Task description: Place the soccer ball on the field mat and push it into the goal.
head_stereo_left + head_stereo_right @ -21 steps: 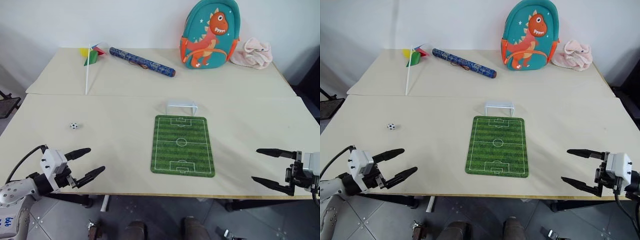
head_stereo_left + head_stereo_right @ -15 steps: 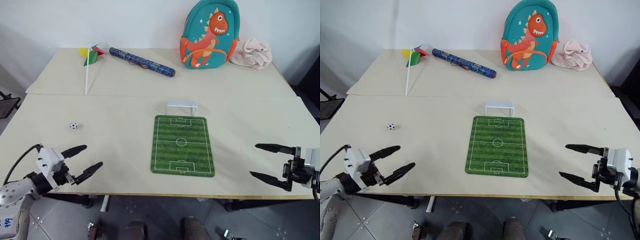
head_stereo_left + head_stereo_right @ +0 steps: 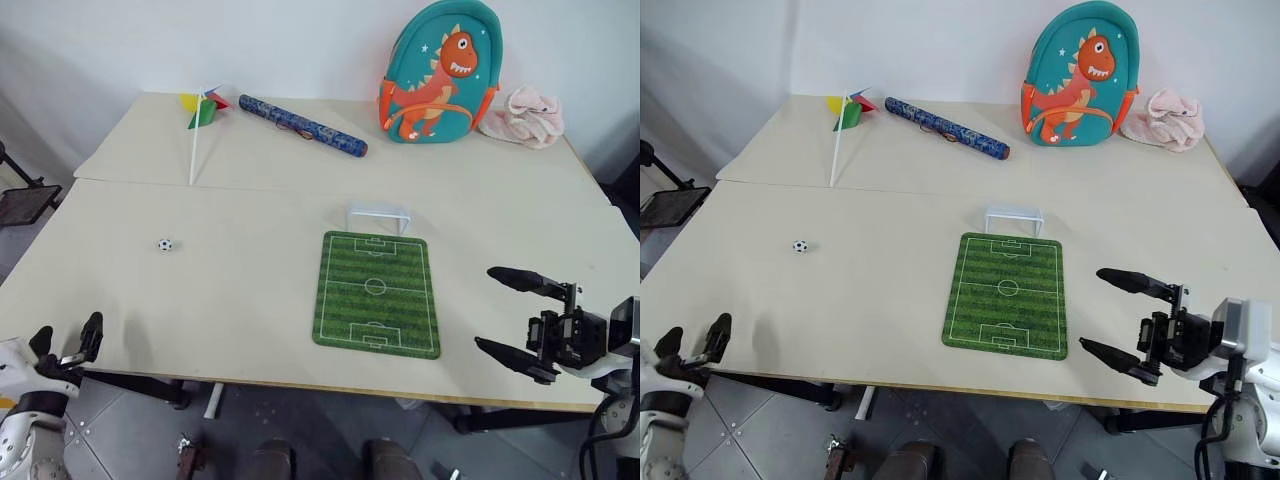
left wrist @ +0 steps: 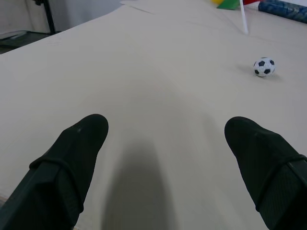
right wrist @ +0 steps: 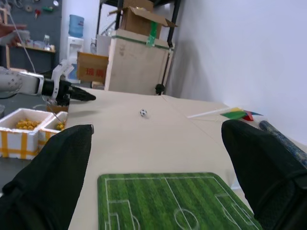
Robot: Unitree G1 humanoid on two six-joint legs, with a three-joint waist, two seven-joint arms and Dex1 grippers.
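Two claws hang at the near edge of the worktop (image 3: 250, 300), both with fingers spread and nothing between them. The left claw (image 3: 66, 340) sits at the worktop's near left corner, and the soccer ball (image 3: 165, 244) lies well apart from it, farther in on the bare worktop and a little toward the field mat; in the left wrist view the ball (image 4: 264, 66) rests ahead of the spread fingers (image 4: 72, 158), off toward one side of them, not touching either. The field mat (image 3: 378, 292) lies flat near the worktop's middle, well to the right of the ball, with its long side running away from the robot. The goal (image 3: 378, 214) stands upright just beyond the mat's far short edge, at or almost at that edge. The right claw (image 3: 512, 317) hovers just off the mat's near right corner, its fingers pointing toward the mat, and the ball is on the far side of the mat from it. Beyond the goal, along the back of the worktop, lie a pinwheel (image 3: 200, 120), a dark blue patterned tube (image 3: 303, 126), a teal dinosaur backpack (image 3: 438, 70) standing upright, and a pink cloth (image 3: 523, 115) just beside the backpack.
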